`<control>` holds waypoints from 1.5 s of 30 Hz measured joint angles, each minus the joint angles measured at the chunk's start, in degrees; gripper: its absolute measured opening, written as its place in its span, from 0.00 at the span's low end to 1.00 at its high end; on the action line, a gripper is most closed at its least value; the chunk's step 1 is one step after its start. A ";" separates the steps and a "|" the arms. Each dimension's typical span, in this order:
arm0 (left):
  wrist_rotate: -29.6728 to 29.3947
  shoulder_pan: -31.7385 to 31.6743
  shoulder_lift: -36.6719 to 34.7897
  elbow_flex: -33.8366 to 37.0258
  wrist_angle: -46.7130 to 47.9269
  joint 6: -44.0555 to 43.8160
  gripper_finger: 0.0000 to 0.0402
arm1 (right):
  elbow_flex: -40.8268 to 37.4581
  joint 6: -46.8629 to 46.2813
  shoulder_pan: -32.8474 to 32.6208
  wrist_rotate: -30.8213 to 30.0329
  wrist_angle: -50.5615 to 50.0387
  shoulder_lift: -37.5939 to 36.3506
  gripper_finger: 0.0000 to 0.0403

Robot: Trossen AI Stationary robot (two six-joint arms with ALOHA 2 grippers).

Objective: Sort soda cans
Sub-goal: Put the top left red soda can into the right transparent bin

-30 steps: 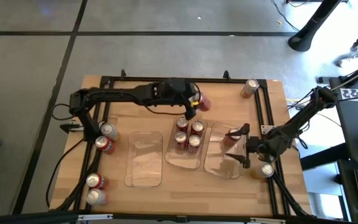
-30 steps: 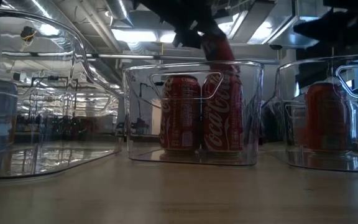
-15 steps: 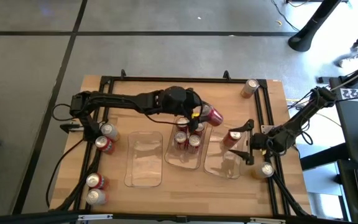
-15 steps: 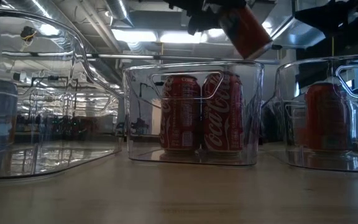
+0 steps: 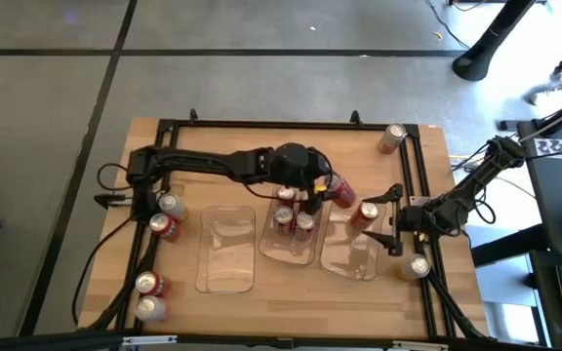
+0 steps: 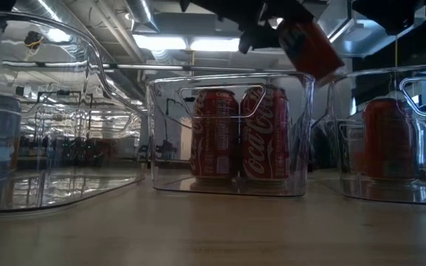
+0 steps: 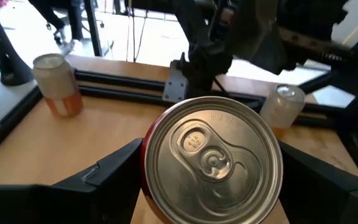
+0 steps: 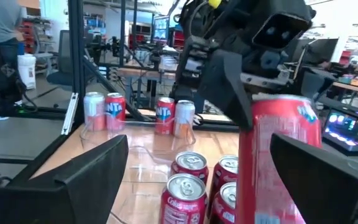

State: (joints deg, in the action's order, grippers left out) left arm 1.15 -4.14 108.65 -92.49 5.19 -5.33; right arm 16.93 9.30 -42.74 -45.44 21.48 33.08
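My left gripper (image 5: 324, 190) is shut on a red soda can (image 5: 341, 187), which it carries in the air over the gap between the middle tray (image 5: 265, 246) and the right tray (image 5: 340, 263). In the low view this can (image 6: 309, 47) hangs slanted above both trays. Several red cans (image 5: 293, 219) stand upright in the middle tray. One red can (image 5: 366, 213) stands in the right tray. My right gripper (image 5: 394, 219) waits open at the right tray's right side, with nothing between its fingers. My left gripper pinches the red can's round sides (image 7: 148, 163) between its two fingers (image 7: 107, 177), one on each side. The fingers come from the table's left, slanting a little downward, and lie along the can. The can is clear of everything, its silver top (image 7: 211, 155) toward the wrist, its bottom tipped toward the right.
The left tray (image 5: 227, 252) holds nothing. Loose cans stand at the left edge (image 5: 168, 214) and the near left corner (image 5: 149, 295). Another stands at the far right corner (image 5: 392, 136), and a silver one (image 5: 420, 265) sits near my right gripper. A black frame (image 5: 261, 125) rims the table.
My left gripper has carried the red can toward the table's right edge, from over the middle tray's far end to over the gap beside the right tray. The can has tipped from nearly upright to slanted. My right gripper has drawn back slightly toward the right edge.
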 joint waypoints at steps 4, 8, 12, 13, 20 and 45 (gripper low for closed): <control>-0.05 0.56 2.61 -3.14 2.94 0.86 0.73 | 0.00 0.00 0.00 0.01 -0.75 0.04 0.97; 0.00 0.85 5.42 -6.32 5.30 0.91 0.73 | 0.00 0.50 0.00 0.01 -0.57 0.04 0.97; -0.08 1.11 8.24 -8.46 6.62 1.09 0.73 | 0.00 2.76 0.00 0.02 1.81 0.04 0.97; -0.08 1.11 8.93 -8.89 6.60 1.38 0.73 | 0.00 3.23 0.00 0.01 2.34 0.04 0.97; -0.01 1.11 10.81 -9.52 7.43 2.28 0.73 | 0.00 4.40 0.00 0.02 2.84 0.02 0.97; 0.74 -0.11 18.47 -9.48 4.35 3.22 0.73 | -0.07 4.37 -0.01 0.05 0.06 0.04 0.97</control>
State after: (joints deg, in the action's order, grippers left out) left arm 1.88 -4.25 127.12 -101.97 9.54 -2.11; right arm 16.86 13.67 -42.76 -45.39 21.54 33.12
